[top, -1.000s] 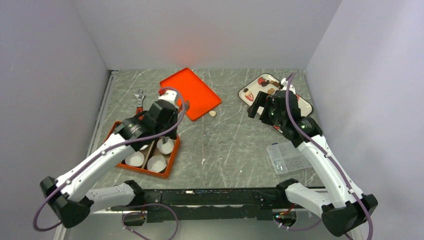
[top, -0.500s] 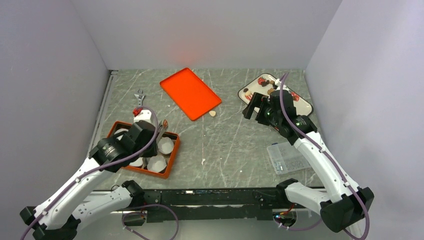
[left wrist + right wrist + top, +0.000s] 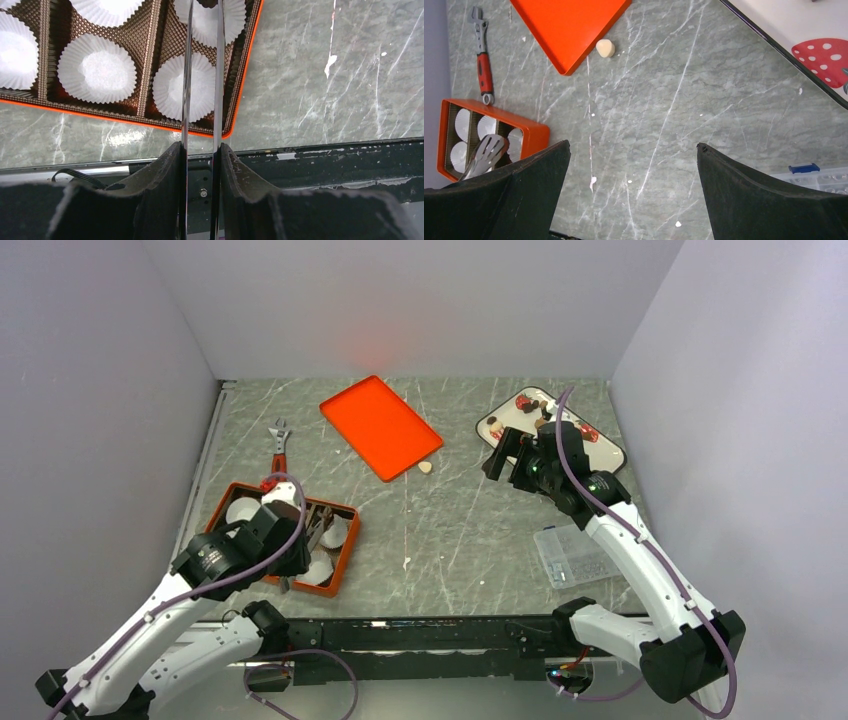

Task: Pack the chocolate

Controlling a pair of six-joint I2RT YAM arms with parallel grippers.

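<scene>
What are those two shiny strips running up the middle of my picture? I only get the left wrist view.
Observer: Metal tongs. The right wrist view shows their flat slotted tips over the orange box.
Operator: And where is the chocolate?
Observer: The top view shows the chocolate on a white strawberry-print tray at the far right of the table.
Operator: Is any piece off that tray?
Observer: One tan piece lies on the table, beside a corner of the flat orange lid.
</scene>
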